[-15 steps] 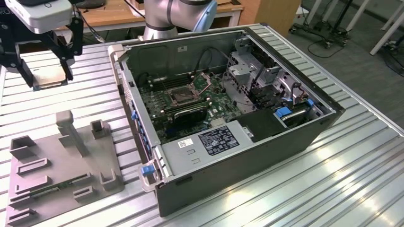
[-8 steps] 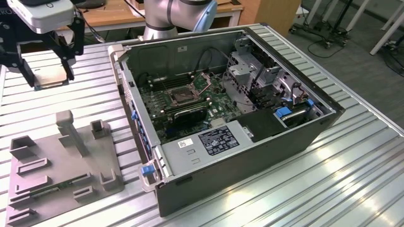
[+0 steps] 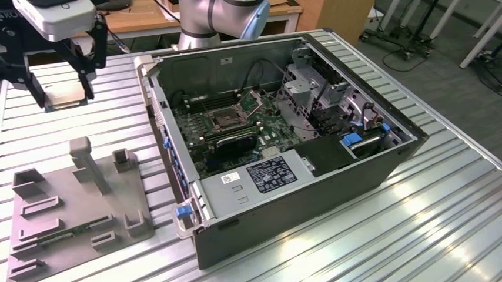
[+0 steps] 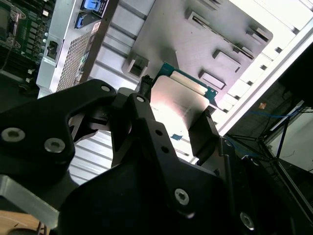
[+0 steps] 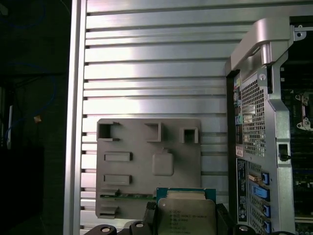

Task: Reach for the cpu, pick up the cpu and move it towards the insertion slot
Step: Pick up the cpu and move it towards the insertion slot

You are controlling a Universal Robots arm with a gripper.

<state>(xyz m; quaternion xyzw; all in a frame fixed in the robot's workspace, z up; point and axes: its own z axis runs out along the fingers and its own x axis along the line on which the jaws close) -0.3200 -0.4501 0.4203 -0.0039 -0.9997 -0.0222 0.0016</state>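
In the exterior view my gripper (image 3: 63, 97) hangs high over the slatted table at the exterior view's left, shut on the cpu (image 3: 69, 93), a thin silvery-cream square held flat between the two black fingers. Both wrist views show the cpu (image 5: 187, 216) (image 4: 177, 105) clamped at its edges, its green rim visible. The insertion slot (image 3: 223, 119), a dark square socket with a metal frame, lies on the green motherboard inside the open case, well to the exterior view's right of the gripper.
The open computer case (image 3: 314, 176) stands mid-table with drive cages and cables inside. A gray fixture plate (image 3: 70, 217) (image 5: 146, 147) with raised blocks lies below the gripper, a green memory stick (image 3: 67, 235) along its near side. Slatted aluminium table (image 3: 439, 211) surrounds both.
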